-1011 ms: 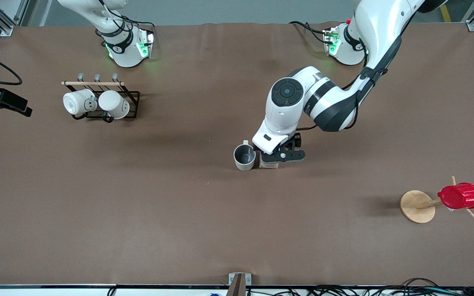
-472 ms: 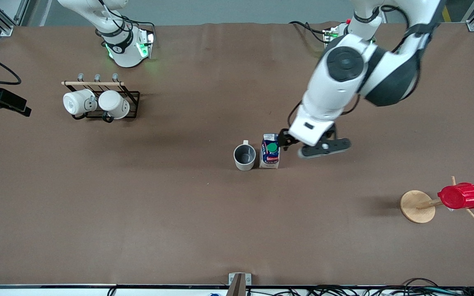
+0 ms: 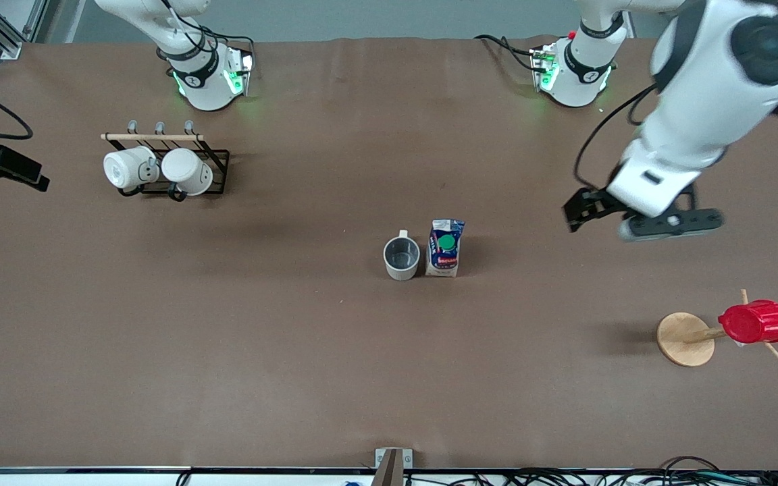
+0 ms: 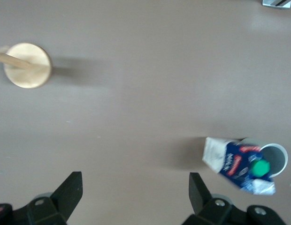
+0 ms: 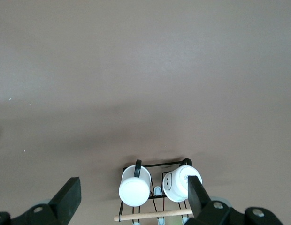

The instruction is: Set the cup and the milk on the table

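So you've got the cup (image 3: 402, 259) and the milk (image 3: 444, 248) both standing upright on the desk (image 3: 294, 337), roughly mid-desk, right beside each other and close enough that they look like they're touching. The milk sits on the side toward the left arm's end, green cap up; the cup's handle points away from the front camera.

Your left tool (image 3: 639, 219) is up in the air over bare desk, well apart from the milk, toward the left arm's end. Its fingers (image 4: 70, 190) are spread wide with nothing between them. The right tool (image 5: 134, 199) is at the left edge of the front view, and its wrist view shows it over the wire rack (image 3: 179, 172) with the two white mugs (image 3: 131, 167), fingers spread apart too, also empty.

Nearer the front camera at the left arm's end there's a wooden stand (image 3: 685, 339) with a red ribbed cup (image 3: 756, 322) hanging on one peg.
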`<state>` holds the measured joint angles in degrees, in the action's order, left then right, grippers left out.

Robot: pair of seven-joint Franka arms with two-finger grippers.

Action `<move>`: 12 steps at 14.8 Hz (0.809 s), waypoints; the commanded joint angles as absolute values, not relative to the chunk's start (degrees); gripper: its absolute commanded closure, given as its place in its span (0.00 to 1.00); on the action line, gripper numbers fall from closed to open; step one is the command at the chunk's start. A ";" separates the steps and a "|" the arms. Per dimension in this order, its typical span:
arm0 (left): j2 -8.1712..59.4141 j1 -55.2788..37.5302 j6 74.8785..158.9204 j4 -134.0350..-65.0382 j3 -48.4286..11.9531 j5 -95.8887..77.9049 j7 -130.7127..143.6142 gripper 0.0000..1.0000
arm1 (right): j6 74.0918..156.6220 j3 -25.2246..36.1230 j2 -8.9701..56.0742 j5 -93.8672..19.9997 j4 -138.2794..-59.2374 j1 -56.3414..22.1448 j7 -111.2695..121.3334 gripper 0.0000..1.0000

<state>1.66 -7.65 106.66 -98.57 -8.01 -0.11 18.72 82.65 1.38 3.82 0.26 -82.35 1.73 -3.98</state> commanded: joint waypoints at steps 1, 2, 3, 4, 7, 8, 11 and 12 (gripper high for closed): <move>-7.10 -7.74 106.96 -106.86 -3.44 -1.85 11.18 0.00 | 83.23 0.70 2.20 -0.62 -84.11 2.81 -3.25 0.00; -8.42 -7.73 106.88 -108.01 -2.47 -1.85 9.16 0.00 | 83.23 0.70 2.20 -0.62 -84.11 2.81 -3.25 0.00; -8.79 -7.73 105.92 -108.10 -2.03 -1.85 7.57 0.00 | 83.23 0.70 2.20 -0.62 -84.11 2.81 -3.25 0.00; -8.88 -7.56 104.60 -107.58 -1.41 -1.76 7.30 0.00 | 83.32 0.70 2.28 -0.62 -84.11 2.81 -3.25 0.00; -8.79 -6.95 104.24 -106.96 0.70 -1.76 3.10 0.00 | 83.32 0.70 2.20 -0.70 -84.11 2.81 -3.25 0.00; -8.53 -6.16 104.15 -106.61 0.88 -1.76 2.12 0.00 | 83.32 0.70 2.20 -0.70 -84.11 2.81 -3.25 0.00; -6.78 -5.80 102.14 -103.46 1.84 -1.49 2.28 0.00 | 83.32 0.70 2.20 -0.70 -84.11 2.73 -3.25 0.00; -5.29 -5.71 99.34 -100.84 2.02 -1.23 1.85 0.00 | 83.32 0.79 2.20 -0.62 -84.11 2.55 -3.25 0.00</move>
<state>-7.91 -5.86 103.78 -105.87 1.41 -0.98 3.25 82.72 1.36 3.82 0.26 -82.35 1.78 -3.95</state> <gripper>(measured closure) 0.000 0.000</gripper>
